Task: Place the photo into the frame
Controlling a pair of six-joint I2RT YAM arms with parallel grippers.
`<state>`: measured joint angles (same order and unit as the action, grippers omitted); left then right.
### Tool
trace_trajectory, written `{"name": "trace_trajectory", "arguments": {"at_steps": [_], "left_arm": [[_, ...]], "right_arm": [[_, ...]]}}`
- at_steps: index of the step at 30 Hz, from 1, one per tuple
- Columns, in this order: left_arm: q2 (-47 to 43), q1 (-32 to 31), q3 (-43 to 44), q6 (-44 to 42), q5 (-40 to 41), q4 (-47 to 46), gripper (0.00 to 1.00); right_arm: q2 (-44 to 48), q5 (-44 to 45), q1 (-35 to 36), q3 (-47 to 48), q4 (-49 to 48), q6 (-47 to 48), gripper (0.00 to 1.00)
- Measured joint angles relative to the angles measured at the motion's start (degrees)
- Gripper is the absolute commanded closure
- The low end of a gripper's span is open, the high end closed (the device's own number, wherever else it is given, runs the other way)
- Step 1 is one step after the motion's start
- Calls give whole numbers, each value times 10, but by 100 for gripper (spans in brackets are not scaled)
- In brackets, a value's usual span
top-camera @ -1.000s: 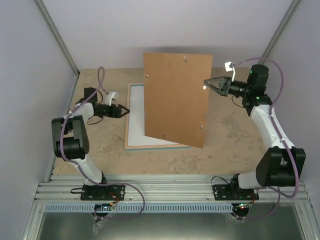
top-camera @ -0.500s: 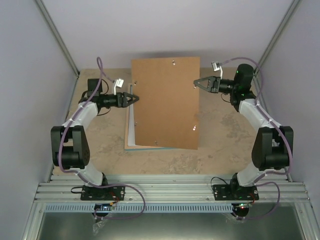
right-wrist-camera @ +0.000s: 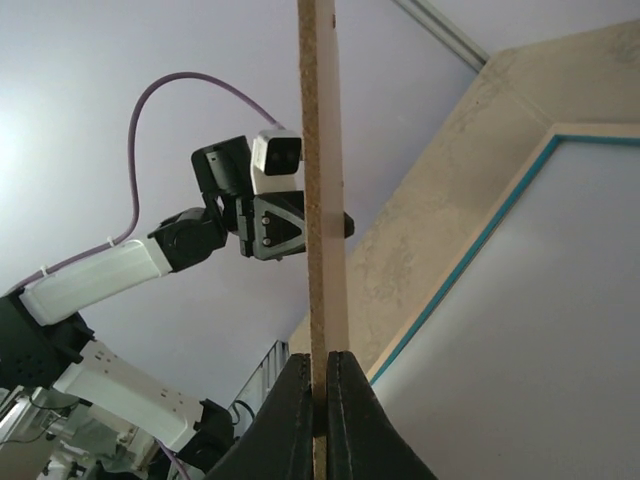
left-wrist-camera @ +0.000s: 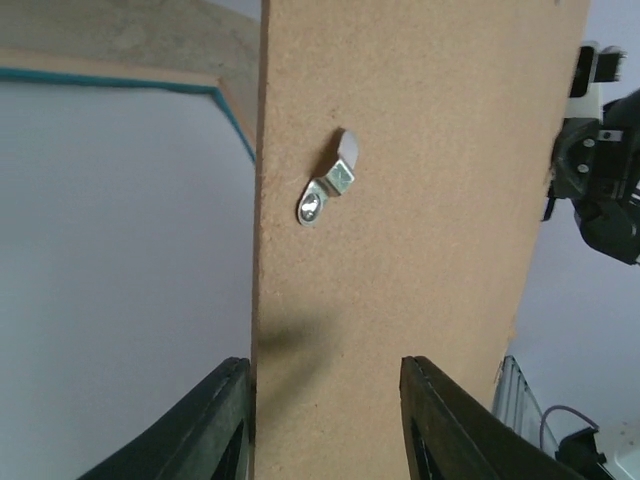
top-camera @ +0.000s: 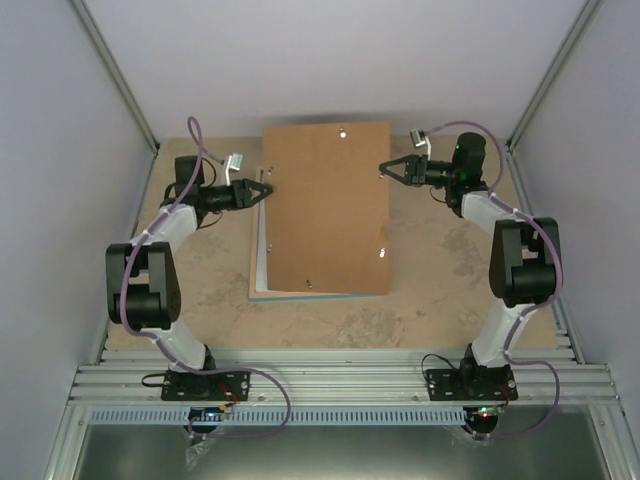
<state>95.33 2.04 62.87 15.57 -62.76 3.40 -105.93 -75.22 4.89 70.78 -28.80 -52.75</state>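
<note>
On the table: the frame lies flat, its blue edge showing, mostly hidden under the brown board
Brown board: up in the air, tipped over the frame, with a small metal clip on it
Right gripper: fingers pinched tight on the board's right edge
Left gripper: fingers partly apart at the board's left edge, not squeezing it
Photo: I cannot see it in any view
Frame feel: I think hard and stiff, but its clear pane could crack; hold the wood sides
Photo feel: likely light and bendy; hold it softly by its rim
</note>
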Motion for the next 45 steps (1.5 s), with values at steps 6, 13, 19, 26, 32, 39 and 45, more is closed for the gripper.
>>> {"name": "trace_trajectory", "arguments": {"at_steps": [6, 13, 19, 26, 32, 39, 45], "left_arm": [[49, 5, 2, 10, 39, -4, 45], [68, 40, 19, 6, 97, 1, 38], [90, 43, 28, -26, 202, 29, 46], [155, 47, 40, -52, 248, 64, 50], [167, 48, 34, -62, 255, 79, 51], [167, 48, 34, -70, 259, 84, 51], [176, 48, 34, -74, 259, 85, 51]], "right_arm": [[-60, 5, 9, 7, -51, -28, 99], [-117, 13, 9, 11, -73, -61, 99], [-158, 18, 10, 16, -104, -111, 100], [-192, 22, 14, 16, -182, -200, 100], [-207, 28, 23, 21, -200, -217, 100], [-238, 45, 30, 42, -140, -177, 99], [-267, 65, 39, 106, 27, -75, 99]]}}
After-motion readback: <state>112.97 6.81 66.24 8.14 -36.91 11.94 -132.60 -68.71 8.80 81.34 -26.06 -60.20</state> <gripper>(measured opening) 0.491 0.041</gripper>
